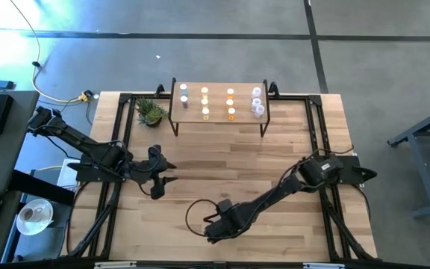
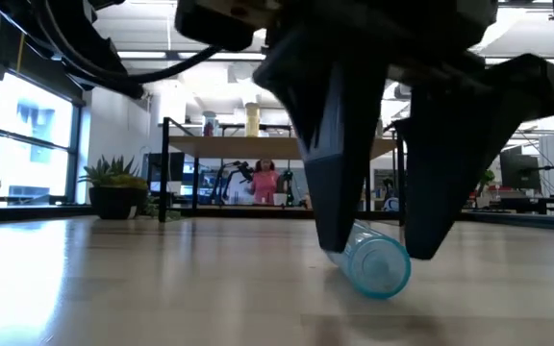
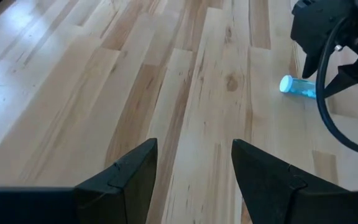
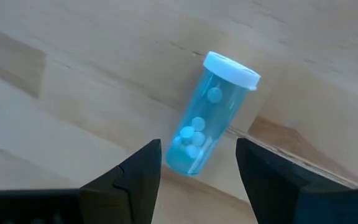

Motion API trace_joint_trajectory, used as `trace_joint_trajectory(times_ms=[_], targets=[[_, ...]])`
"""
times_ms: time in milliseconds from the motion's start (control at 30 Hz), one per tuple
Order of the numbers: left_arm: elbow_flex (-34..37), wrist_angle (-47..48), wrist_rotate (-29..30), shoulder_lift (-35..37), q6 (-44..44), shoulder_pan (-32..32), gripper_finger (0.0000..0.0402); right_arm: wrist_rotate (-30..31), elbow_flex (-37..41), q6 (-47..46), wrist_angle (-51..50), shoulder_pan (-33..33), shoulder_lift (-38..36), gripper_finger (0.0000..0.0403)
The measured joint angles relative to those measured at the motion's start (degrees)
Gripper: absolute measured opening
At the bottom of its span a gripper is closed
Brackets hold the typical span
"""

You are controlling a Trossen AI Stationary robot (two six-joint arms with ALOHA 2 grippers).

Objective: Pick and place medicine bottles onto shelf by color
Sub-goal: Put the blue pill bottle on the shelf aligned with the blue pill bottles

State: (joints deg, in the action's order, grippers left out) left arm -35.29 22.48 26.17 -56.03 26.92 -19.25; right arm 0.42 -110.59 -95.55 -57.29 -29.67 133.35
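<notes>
A pale blue medicine bottle point(image 4: 210, 118) with a white cap point(image 4: 232, 68) lies on its side on the tabletop near the front edge. It also shows in the low view point(image 2: 378, 267) and the left wrist view point(image 3: 298, 87). My right gripper point(image 1: 213, 228) is open and points down over it, with one finger on each side of the bottle's base end point(image 4: 185, 162). My left gripper point(image 1: 166, 173) is open and empty at the table's left middle. The shelf point(image 1: 216, 112) stands at the back, with several blue, yellow, orange and clear bottles upright on its top. My right gripper's fingers point(image 2: 339, 221) come from above and stand across the lying bottle, one on each side of its base end. I cannot tell whether they touch it. The bottle rests on the table.
A small green potted plant point(image 1: 150, 112) stands left of the shelf. Black frame rails point(image 1: 118, 149) run along the table's left and right sides. Bare wood lies between the two grippers and the shelf.
</notes>
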Motion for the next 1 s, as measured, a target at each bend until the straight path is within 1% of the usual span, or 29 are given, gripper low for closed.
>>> trace_joint_trajectory(times_ms=[133, 200, 433, 600, 733, 833, 1000], targets=[[0.00, 0.00, 0.00, 0.00, 0.00, 0.00, 0.0198, -0.29, 0.00, -0.02, 0.20, -0.02, 0.81, 0.0198], [0.00, 0.00, 0.00, 0.00, -0.01, 0.00, 0.0197, -0.34, 0.00, -0.03, 0.29, -0.02, 0.81, 0.0191], [0.00, -0.02, 0.00, 0.00, -0.02, 0.00, 0.0198, 0.53, -0.05, 0.00, 0.41, 0.00, 1.55, 0.0138], [0.00, -0.02, -0.02, 0.00, 0.11, 0.00, 0.0198, 0.58, -0.15, 1.47, 0.52, -0.02, 2.06, 0.0113], [0.00, -0.02, -0.22, 0.00, 0.11, 0.00, 0.0198, 2.78, -0.13, 2.52, 0.54, -0.29, 1.89, 0.0090], [0.00, -0.02, -1.87, 0.00, 0.09, 0.00, 0.0198, 3.22, -0.45, 4.56, 0.29, -0.65, 1.87, 0.0079], [0.00, -0.02, -9.23, 0.00, -0.46, 0.00, 0.0198, 7.61, -2.09, 7.92, 0.29, -1.20, 2.11, 0.0079]])
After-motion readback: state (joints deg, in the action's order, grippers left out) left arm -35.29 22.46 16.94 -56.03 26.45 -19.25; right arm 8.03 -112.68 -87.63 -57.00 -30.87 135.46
